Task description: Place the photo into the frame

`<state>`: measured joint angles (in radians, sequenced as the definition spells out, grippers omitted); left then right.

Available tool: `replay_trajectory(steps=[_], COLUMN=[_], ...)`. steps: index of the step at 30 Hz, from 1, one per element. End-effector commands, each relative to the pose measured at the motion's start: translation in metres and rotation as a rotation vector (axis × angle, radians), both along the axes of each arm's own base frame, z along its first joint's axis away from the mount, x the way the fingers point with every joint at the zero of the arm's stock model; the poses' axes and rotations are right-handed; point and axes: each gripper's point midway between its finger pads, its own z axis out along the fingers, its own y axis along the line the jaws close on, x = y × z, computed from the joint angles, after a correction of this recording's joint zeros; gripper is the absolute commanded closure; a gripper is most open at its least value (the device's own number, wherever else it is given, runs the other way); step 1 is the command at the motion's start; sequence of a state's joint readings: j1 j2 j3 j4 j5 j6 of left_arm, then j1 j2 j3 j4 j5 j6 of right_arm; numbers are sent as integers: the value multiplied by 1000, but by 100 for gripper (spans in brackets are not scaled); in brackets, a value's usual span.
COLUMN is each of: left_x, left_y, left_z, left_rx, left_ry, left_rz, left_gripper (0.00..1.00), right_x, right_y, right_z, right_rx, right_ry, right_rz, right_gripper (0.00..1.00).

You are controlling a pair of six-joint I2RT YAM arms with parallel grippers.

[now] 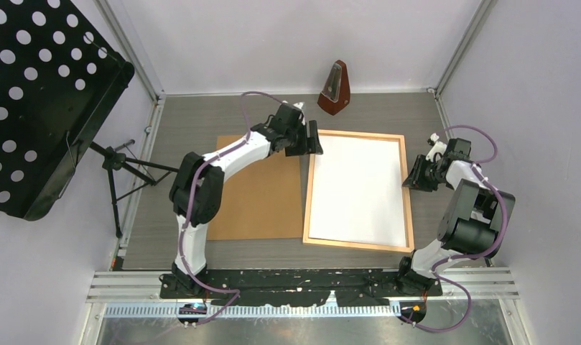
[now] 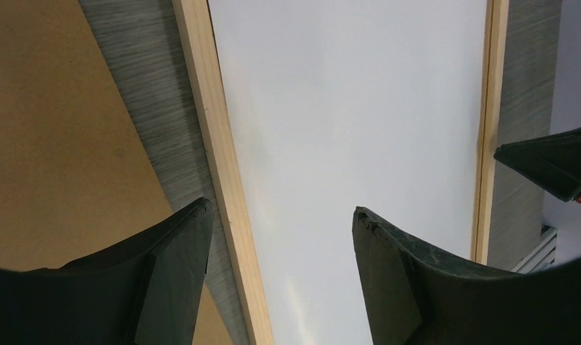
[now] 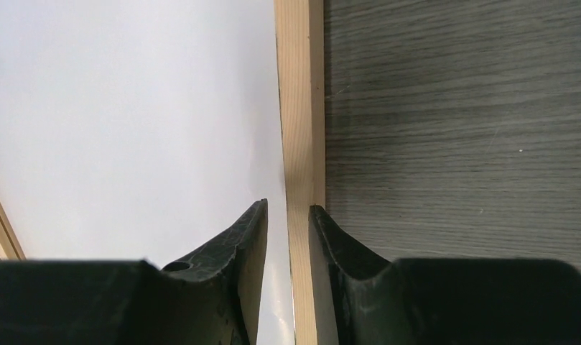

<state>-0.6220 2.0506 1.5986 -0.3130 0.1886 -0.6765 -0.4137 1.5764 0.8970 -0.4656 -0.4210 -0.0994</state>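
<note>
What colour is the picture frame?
The frame is pale natural wood, clearest in the right wrist view.

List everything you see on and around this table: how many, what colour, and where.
White rectangular photo sheet: one, white blank side up, inside the frame.
Thin light-wood rectangular frame: one, pale wood, flat on the table, right of centre.
Plain brown backing board: one, brown, flat left of the frame.
Pyramid-shaped metronome: one, reddish brown, upright at the table's far edge.
Perforated music stand: one, black, off the table's left side.
Wood-grain table: one, grey.
Left end effector: one, black, open over the frame's left rail.
Right end effector: one, black, fingers narrowly apart at the frame's right rail.
</note>
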Motion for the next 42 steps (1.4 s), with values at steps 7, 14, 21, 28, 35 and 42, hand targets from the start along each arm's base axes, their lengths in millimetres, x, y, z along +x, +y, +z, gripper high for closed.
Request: replay_trajectory(steps=[7, 14, 21, 28, 35, 42], left_x=[-10, -34, -56, -87, -105, -113], left_y=[73, 151, 222, 265, 291, 320], left_z=[73, 62, 41, 2, 1, 3], left_rx=[146, 406, 597, 610, 566, 626], left_ry=[-211, -213, -156, 64, 147, 153], left_rz=[-93, -132, -143, -211, -209, -163], left_gripper=[22, 5, 3, 6, 7, 7], right_x=[10, 18, 22, 30, 54, 69], right_y=[-2, -15, -23, -31, -45, -52], right_z=[13, 2, -2, -10, -1, 7], right_rx=[-15, -68, -107, -134, -161, -177], right_ry=[-49, -35, -37, -11, -42, -69], right_rz=[22, 15, 18, 2, -25, -17], right_gripper=[65, 65, 68, 80, 93, 77])
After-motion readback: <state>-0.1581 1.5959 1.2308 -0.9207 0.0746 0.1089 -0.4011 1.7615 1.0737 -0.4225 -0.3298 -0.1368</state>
